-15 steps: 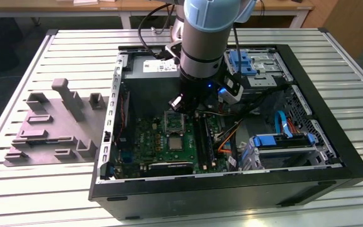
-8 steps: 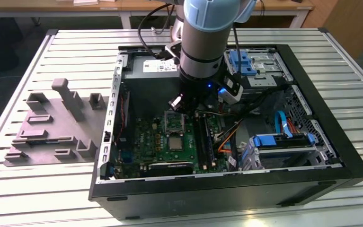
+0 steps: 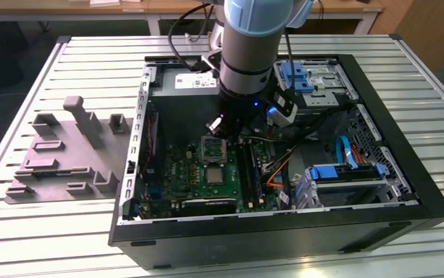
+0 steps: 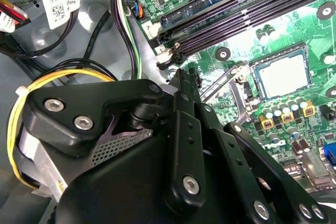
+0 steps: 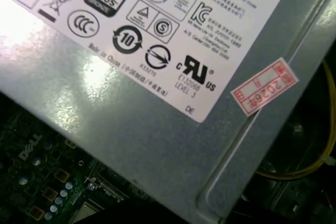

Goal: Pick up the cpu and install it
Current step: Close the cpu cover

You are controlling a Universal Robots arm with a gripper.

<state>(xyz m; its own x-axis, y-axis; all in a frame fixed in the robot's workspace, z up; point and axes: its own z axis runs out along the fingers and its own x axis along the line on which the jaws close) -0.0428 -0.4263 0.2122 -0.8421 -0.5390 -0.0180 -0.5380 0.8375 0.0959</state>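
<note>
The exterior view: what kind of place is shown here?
Probably a workshop or lab bench for computer assembly: an open computer case lies on a slatted metal table, the robot arm reaches inside, and a grey plastic fixture stands beside it.

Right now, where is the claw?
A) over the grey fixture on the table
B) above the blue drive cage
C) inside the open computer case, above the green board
C: in the exterior view the claw hangs inside the computer case, over the green board.
</note>
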